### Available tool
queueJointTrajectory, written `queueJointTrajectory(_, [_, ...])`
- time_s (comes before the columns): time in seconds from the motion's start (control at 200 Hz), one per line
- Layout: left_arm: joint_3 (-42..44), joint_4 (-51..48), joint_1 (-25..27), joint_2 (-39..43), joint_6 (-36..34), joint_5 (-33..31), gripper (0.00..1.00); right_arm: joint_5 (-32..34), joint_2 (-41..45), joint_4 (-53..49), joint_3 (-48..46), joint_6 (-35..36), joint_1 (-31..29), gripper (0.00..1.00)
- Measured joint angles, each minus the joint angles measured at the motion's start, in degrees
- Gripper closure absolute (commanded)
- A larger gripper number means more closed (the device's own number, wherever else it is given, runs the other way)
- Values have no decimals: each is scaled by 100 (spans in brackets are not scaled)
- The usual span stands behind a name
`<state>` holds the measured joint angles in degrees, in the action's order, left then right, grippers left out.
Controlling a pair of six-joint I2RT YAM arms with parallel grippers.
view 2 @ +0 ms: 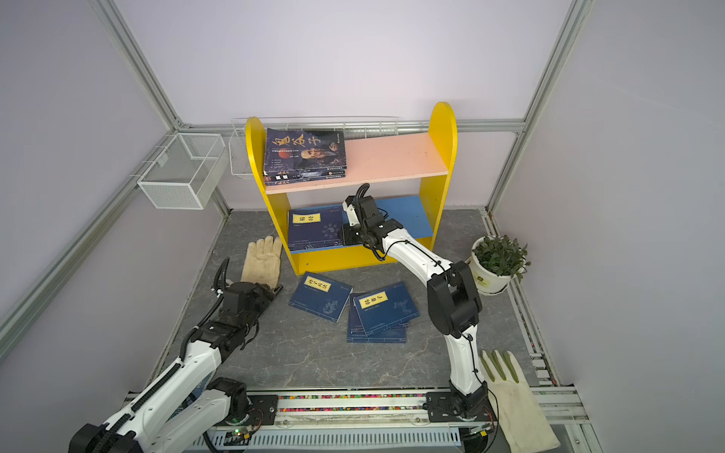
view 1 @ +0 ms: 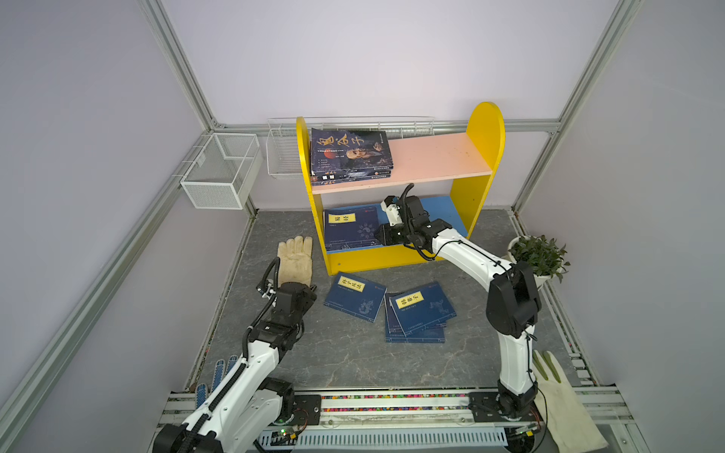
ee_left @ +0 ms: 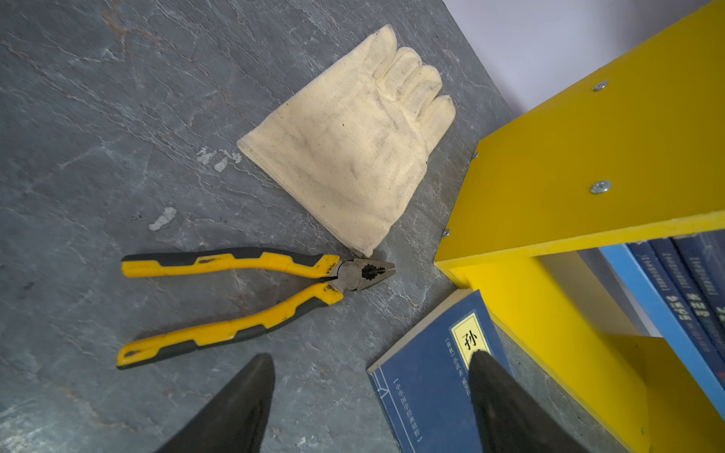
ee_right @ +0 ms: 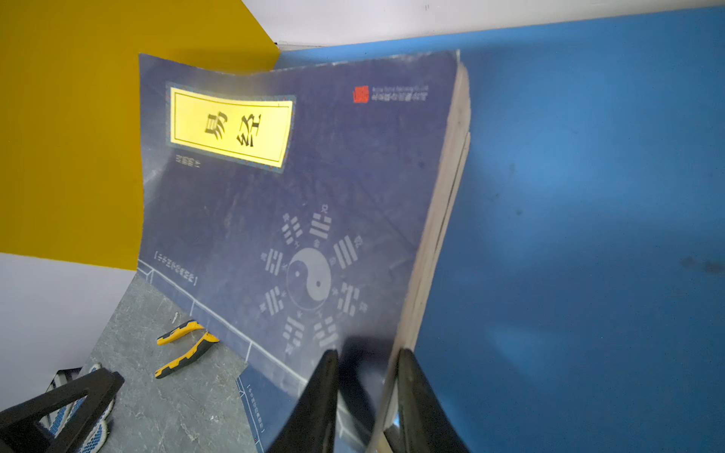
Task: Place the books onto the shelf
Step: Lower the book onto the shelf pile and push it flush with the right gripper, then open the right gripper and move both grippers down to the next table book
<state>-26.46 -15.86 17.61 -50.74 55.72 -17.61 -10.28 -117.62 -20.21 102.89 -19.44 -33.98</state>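
On the blue board (view 1: 439, 211) of the shelf (view 1: 486, 129), at 12 o'clock, the right jaws straddle the edge of the navy book (view 1: 349, 231) — gripping or not, I cannot tell. The left jaws, at 8 o'clock, are spread wide and empty.

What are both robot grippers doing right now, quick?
Left gripper: open, holding nothing.
Right gripper: jaws around the edge of the blue book; gripped or not, cannot tell.

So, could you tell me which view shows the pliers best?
The left wrist view: the pliers lie whole on the table, handles spread. The right wrist view catches only part of their handles. In both top views the left arm hides them.
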Motion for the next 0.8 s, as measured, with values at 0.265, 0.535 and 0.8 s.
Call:
queueJointTrajectory(0.265, [-90, 70, 0, -212, -245, 142, 22, 92, -11, 90, 20, 31, -11, 55])
queueJointTrajectory(0.535, [-256, 369, 4, -608, -798, 551, 23, 619, 656, 498, -1047, 111, 20, 30])
queueJointTrajectory(0.8, [-911, 881, 802, -1797, -1932, 1161, 23, 894, 2955, 592, -3246, -94, 385, 28])
